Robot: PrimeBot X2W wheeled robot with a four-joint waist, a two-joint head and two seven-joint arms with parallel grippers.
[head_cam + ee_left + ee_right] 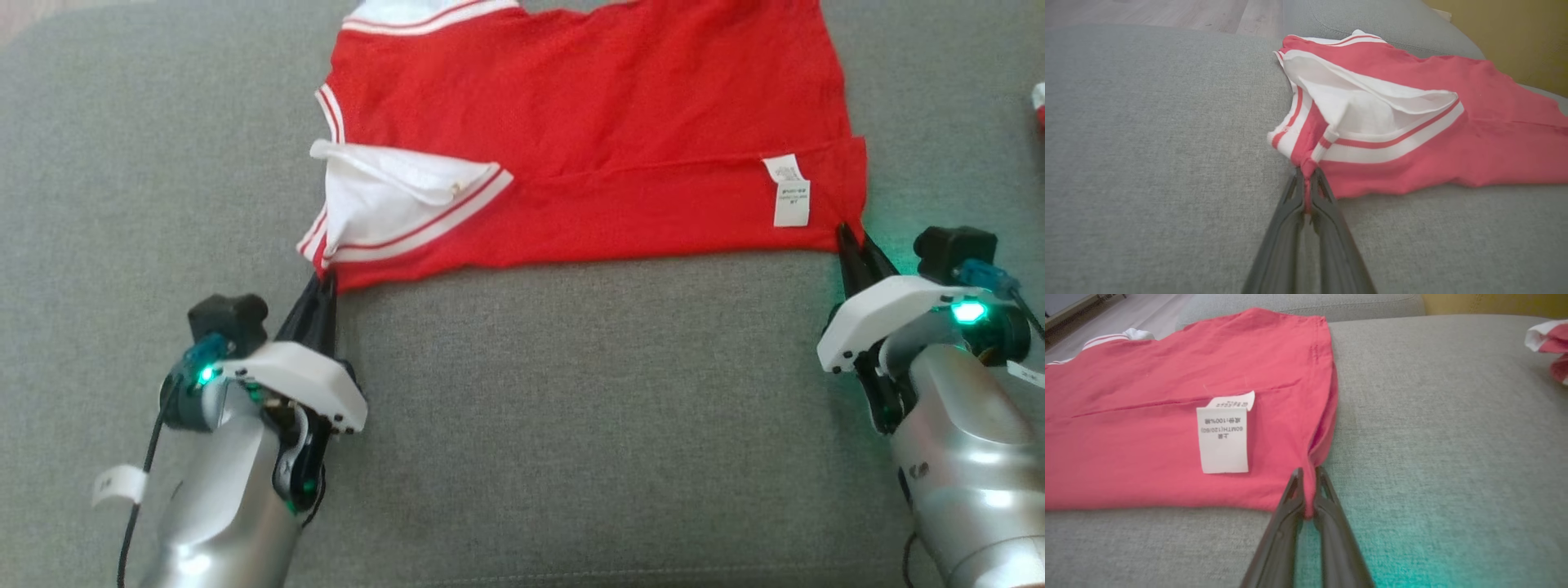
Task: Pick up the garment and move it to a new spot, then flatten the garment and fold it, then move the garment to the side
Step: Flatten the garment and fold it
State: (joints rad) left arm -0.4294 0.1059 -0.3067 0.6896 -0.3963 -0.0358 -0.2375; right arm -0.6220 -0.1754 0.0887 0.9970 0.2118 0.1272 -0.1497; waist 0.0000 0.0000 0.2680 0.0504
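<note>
- The red garment (588, 122) lies spread out on the grey sofa cushion (571, 425). Its near edge is folded over.
- A white part (384, 196) with red stripes sits on its left side. A white label (790, 192) lies near its right corner.
- The left gripper (325, 282) pinches the garment's near left corner, fingers squeezed tight on the cloth.
- The right gripper (849, 237) pinches the near right corner, fingers squeezed together on it.
- Another red and white cloth (1549, 339) lies well apart, at the cushion's right edge.
</note>
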